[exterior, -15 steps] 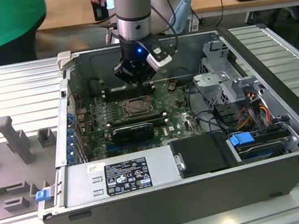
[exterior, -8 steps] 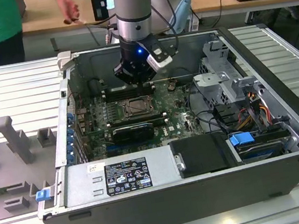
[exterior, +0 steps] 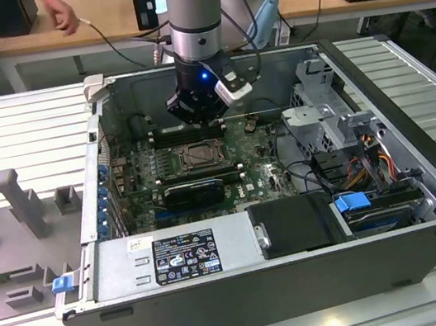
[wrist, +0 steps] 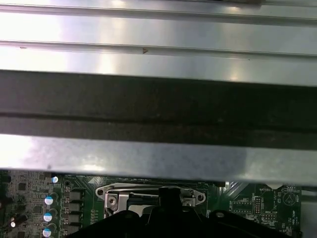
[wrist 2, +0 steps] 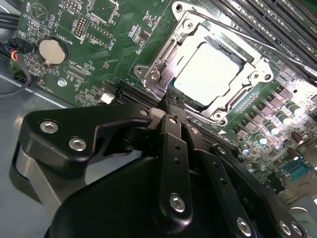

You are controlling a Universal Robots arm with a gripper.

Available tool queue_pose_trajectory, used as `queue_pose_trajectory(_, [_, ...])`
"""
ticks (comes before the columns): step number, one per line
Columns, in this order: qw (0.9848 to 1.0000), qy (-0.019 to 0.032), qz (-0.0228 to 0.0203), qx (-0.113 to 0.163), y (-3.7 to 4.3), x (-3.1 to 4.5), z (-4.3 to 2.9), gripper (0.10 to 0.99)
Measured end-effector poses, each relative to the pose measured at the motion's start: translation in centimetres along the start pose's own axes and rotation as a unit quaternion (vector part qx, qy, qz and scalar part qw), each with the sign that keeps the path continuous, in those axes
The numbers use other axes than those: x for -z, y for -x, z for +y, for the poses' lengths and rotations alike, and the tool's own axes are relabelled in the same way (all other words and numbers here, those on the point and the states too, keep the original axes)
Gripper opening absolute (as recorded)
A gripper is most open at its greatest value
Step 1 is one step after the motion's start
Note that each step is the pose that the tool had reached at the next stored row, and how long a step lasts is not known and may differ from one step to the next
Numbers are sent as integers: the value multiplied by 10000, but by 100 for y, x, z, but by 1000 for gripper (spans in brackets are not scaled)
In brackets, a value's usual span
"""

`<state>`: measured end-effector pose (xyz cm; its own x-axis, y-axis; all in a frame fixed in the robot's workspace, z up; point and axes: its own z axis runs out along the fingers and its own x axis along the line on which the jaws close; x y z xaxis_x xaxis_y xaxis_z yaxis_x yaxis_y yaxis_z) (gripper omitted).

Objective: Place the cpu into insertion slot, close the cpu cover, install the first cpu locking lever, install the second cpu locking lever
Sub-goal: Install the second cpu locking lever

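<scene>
Because the cpu (wrist 2: 205,74) is already lying in the insertion slot (wrist 2: 148,74) with the cpu cover (wrist 2: 185,29) folded flat over its edges, the end effector (wrist 2: 171,106), fingers pressed together and empty, is hovering just beside the socket's rim.

Print can be seen on a white-and-black label (exterior: 185,256) fixed to the silver power supply housing (exterior: 167,259) in the exterior view, and white lettering is scattered over the green motherboard (wrist 2: 89,54) in the second wrist view; none of it can be made out.
</scene>
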<state>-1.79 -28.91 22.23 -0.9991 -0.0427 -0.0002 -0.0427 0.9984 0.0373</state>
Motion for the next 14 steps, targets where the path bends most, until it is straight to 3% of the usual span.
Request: queue_pose_trajectory(14, [10000, -1, 0, 0, -1, 1, -27, 106])
